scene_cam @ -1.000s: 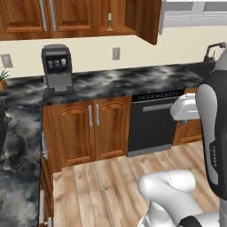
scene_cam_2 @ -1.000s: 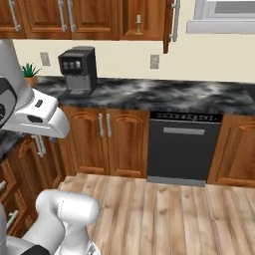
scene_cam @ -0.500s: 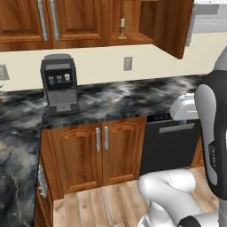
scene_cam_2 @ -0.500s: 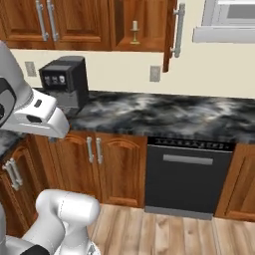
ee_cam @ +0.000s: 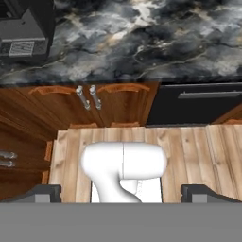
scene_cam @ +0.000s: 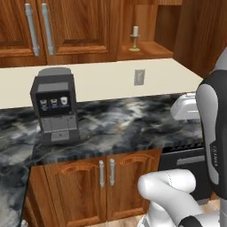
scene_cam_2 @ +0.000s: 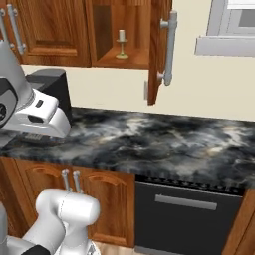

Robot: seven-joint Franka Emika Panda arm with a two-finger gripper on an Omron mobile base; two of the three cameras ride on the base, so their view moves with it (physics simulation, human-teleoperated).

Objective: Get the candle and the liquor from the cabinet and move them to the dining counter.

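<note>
The cabinet (scene_cam: 80,26) (scene_cam_2: 55,30) hangs on the wall above the worktop, with one door (scene_cam_2: 160,50) swung open. On the shelf of its open compartment stands the candle (scene_cam: 135,39) (scene_cam_2: 121,45), upright, cream in an olive-gold holder. The liquor is out of view, and so is the dining counter. My gripper (ee_cam: 124,193) is open and holds nothing. It points down at the floor and the base cabinets, well below the candle and apart from it. My white hand (scene_cam: 186,108) (scene_cam_2: 37,112) hovers well above worktop height.
A dark coffee machine (scene_cam: 55,111) (ee_cam: 23,28) stands on the marbled worktop (scene_cam: 128,128) (scene_cam_2: 164,144) below the cabinet. A wall outlet (scene_cam: 139,76) sits under the open compartment. A black dishwasher (scene_cam_2: 184,209) is set under the worktop. A window frame (scene_cam_2: 229,35) is at the right.
The whole picture has shifted and grown: the base has driven closer to the worktop and cabinet. The gripper has stayed open.
</note>
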